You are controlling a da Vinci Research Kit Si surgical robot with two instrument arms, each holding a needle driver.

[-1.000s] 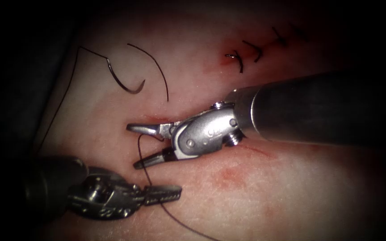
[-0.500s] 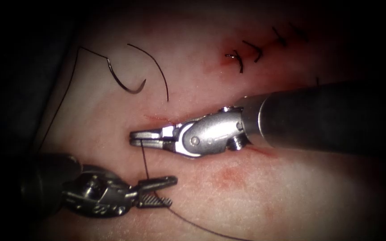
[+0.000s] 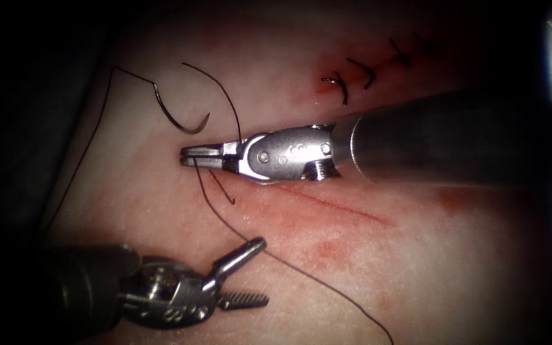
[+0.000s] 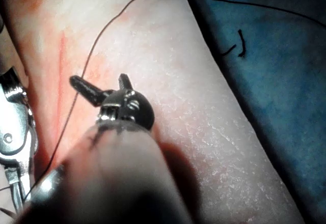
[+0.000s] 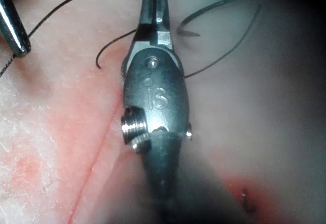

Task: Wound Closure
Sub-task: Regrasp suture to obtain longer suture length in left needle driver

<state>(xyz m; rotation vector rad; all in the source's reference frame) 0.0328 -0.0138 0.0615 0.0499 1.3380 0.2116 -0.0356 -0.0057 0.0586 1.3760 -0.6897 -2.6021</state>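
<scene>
Thread [image 3: 207, 191] sits clamped in the right tool [image 3: 190, 156], the left tool [image 3: 245, 271] gapes empty, the needle [image 3: 177, 118] lies free on the tissue [image 3: 416, 268]; steady tension matters.

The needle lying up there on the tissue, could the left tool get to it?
Probably yes. The needle lies loose on the tissue, and the left tool has open, empty jaws. The right tool, shut on the thread, sits beside that path.
</scene>
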